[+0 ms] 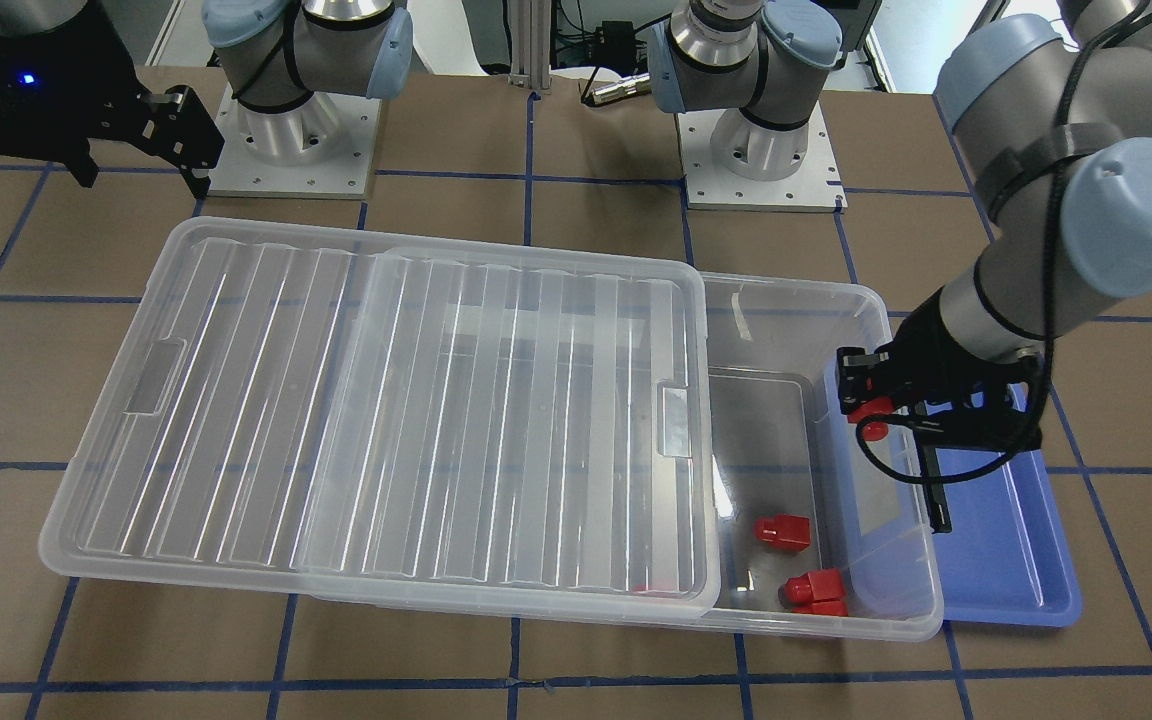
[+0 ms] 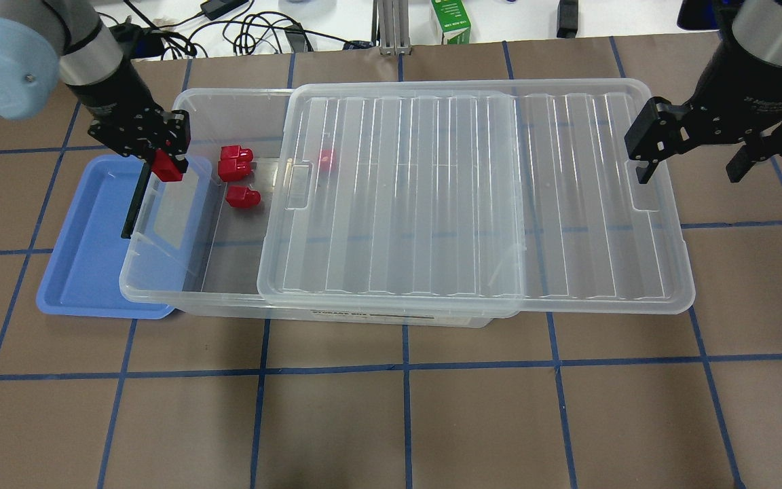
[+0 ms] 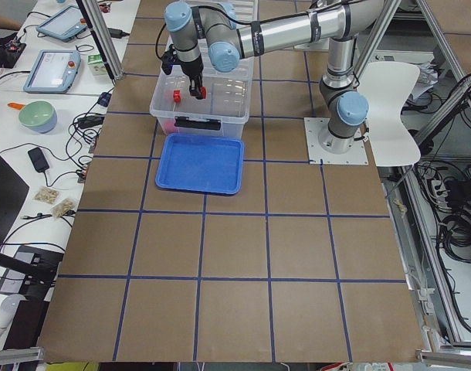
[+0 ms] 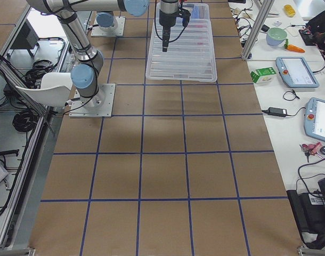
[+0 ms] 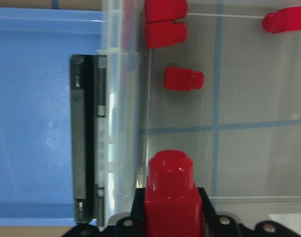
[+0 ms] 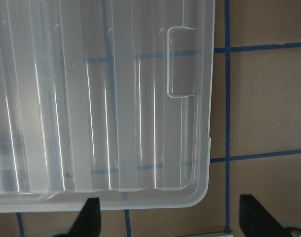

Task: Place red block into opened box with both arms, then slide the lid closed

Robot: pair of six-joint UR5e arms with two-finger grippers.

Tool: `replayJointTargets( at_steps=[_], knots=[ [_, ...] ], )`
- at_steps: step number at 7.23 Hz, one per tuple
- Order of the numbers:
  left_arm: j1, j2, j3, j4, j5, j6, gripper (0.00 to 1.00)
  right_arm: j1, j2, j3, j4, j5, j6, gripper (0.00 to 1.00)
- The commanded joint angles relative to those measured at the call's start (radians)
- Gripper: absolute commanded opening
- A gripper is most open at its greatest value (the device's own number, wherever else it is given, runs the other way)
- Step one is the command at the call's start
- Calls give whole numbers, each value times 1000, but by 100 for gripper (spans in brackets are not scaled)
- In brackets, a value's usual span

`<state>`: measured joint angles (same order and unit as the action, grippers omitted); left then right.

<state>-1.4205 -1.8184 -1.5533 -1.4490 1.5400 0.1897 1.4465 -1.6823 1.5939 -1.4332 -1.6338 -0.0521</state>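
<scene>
Clamped upright between the fingers of the left gripper [image 2: 163, 155], the red block [image 5: 170, 195] hangs over the uncovered end of the box [image 2: 187, 299], just inside the short wall that borders the blue tray [image 2: 85, 258]. Other red blocks [image 2: 243, 197] lie on the box floor close by. Across the table, the lid [image 2: 472, 204] covers most of the box and overhangs its far end, where the right gripper [image 2: 690, 153] hovers with its jaws spread wide and empty.

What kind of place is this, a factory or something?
Probably a robotics research lab, not a factory: a left arm and a right arm bolted to a table gridded with blue tape, with touchscreen pendants and loose cables alongside.
</scene>
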Motion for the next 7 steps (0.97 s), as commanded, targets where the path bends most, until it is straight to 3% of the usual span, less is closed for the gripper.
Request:
replayJointTargets(
  at_steps=[1, 4, 7],
  knots=[
    [-40, 8, -173, 195, -1, -27, 0, 0, -8, 3, 1, -4, 0, 100],
    [-37, -18, -348, 445, -9, -9, 0, 0, -7, 3, 1, -6, -2, 100],
    [-34, -30, -419, 481, -12, -24, 0, 0, -8, 3, 1, -6, -2, 100]
  ],
)
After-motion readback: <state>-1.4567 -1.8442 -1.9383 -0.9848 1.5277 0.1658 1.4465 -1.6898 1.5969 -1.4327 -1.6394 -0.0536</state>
